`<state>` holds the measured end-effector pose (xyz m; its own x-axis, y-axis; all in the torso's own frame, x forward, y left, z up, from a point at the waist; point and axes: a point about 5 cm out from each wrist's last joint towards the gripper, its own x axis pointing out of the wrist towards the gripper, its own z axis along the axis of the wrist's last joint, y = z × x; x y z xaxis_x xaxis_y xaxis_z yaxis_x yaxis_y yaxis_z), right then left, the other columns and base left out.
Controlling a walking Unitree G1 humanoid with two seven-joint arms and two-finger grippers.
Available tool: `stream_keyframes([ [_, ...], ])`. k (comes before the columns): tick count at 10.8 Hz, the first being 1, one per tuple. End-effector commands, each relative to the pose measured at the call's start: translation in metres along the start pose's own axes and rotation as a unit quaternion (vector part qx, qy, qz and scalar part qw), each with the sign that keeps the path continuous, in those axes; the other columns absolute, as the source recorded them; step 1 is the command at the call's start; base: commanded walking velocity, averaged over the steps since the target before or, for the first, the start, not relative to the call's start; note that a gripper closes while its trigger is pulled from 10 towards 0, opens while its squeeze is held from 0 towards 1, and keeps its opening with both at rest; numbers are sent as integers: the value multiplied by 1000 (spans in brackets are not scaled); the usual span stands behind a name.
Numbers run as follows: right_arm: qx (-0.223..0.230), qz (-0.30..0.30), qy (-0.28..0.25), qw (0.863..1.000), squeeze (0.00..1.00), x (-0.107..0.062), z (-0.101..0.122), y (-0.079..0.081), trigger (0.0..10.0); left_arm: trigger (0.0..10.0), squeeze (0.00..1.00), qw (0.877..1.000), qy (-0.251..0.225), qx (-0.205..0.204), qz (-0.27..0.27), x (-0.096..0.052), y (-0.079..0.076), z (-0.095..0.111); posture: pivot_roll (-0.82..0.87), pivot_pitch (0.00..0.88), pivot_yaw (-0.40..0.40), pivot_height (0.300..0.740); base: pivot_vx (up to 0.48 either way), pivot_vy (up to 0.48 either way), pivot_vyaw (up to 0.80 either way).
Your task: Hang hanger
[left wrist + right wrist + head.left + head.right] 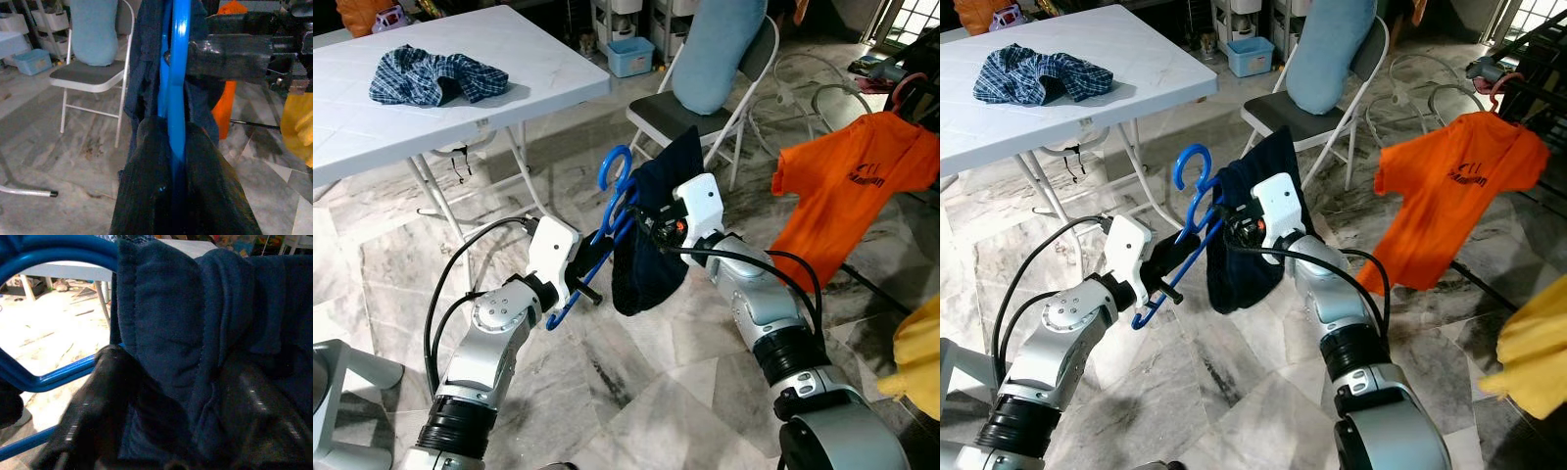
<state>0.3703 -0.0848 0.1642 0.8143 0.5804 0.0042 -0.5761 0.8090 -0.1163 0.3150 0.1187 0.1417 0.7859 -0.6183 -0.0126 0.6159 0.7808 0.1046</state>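
Both arms are raised and bent at the elbow, meeting in front of the robot over the marble floor. The left gripper has its two fingers pinched tight on the blue hanger, which sits tilted with its hook pointing up. The right gripper is open around the dark navy garment draped on that hanger, fabric bunched between its fingers. An orange shirt hangs off to the right, a folding chair behind.
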Motion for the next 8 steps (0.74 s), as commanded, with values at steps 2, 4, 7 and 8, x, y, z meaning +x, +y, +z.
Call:
stream_keyframes([
  [2,16,-42,3,999,0,-3,0,-16,0,0,0,999,-34,13,-3,-1,1,15,-30,102,-9,740,0,0,0],
  [4,16,-49,1,999,0,-3,0,-18,0,0,0,999,-33,12,5,-1,3,14,-27,104,-6,740,0,0,0],
  [7,22,-57,-5,998,0,-2,2,-20,0,0,0,999,-27,12,17,-3,5,10,-20,97,-1,740,0,0,0],
  [8,27,-67,-9,997,0,0,5,-22,0,0,0,999,-27,12,16,-3,5,10,-17,93,-2,740,0,0,0],
])
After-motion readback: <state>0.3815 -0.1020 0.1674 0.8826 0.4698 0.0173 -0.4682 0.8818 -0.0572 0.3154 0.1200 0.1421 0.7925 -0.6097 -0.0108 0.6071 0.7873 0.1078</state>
